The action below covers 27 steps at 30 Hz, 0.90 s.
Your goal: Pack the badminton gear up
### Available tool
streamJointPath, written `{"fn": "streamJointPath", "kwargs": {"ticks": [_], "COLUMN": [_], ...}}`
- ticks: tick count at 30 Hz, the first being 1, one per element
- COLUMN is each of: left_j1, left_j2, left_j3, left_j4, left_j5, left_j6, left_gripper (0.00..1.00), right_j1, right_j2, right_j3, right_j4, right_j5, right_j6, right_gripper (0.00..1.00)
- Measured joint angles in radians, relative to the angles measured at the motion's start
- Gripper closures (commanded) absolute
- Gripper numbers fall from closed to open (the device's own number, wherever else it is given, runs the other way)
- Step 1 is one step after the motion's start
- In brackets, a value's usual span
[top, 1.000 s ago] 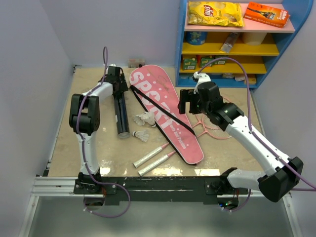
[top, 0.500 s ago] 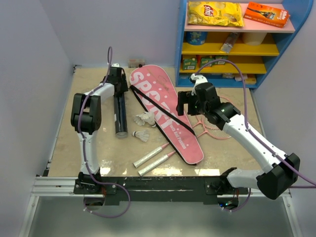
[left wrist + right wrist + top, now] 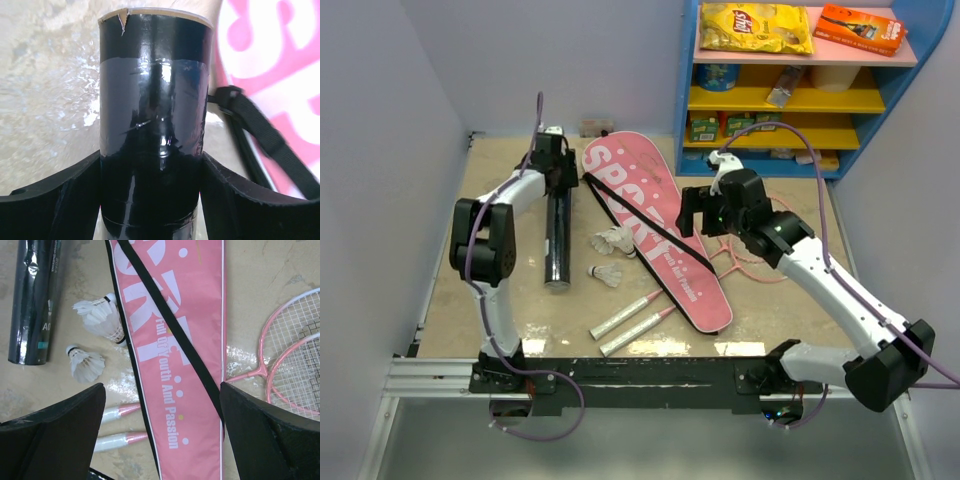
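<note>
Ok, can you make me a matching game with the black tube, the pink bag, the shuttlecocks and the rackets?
Things:
1. black tube
2. pink bag
3. shuttlecocks
4. rackets

Clues:
A. lying partly under the bag
B. between the tube and the bag
C. gripped by the left end effector
D. has big white letters

Pairs: 1-C, 2-D, 3-B, 4-A

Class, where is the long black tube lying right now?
Overhead view: the black tube lies on the left of the table, just left of the pink bag, its far end gripped by the left claw, three shuttlecocks beside its near end.
</note>
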Motion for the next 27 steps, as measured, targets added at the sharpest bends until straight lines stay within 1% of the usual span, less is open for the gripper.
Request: {"fn": "streamJointPath", "kwargs": {"ticks": [7, 10, 15, 17, 22, 27], "left_j1": [-0.031, -0.060, -0.103, -0.130, -0.253, -0.392], "left_j2": [-0.257, -0.395, -0.556, -0.601, -0.683, -0.771], "left_j3": [-0.050, -0.101, -0.180, -0.207, -0.286, -0.393], "left_j4": [-0.051, -0.061, -0.076, -0.091, -0.138, -0.196], "left_j5": [0.079, 0.164, 0.321, 0.362, 0.464, 0.517], "left_j6": [0.023, 0.034, 0.077, 0.101, 0.180, 0.263], "left_gripper": [0.89, 0.89, 0.88, 0.89, 0.87, 0.86], "right_j1": [0.000, 0.000, 0.000, 0.000, 0.000, 0.000], "right_j2": [-0.058, -0.106, -0.200, -0.227, -0.269, -0.284], "right_j3": [0.023, 0.028, 0.069, 0.085, 0.120, 0.125], "right_j4": [-0.065, -0.105, -0.172, -0.194, -0.254, -0.306], "right_j5": [-0.023, -0.039, -0.080, -0.103, -0.170, -0.249], "right_j6": [-0.005, -0.010, -0.016, -0.020, -0.032, -0.043], "right_gripper": [0.01, 0.01, 0.02, 0.03, 0.04, 0.08]}}
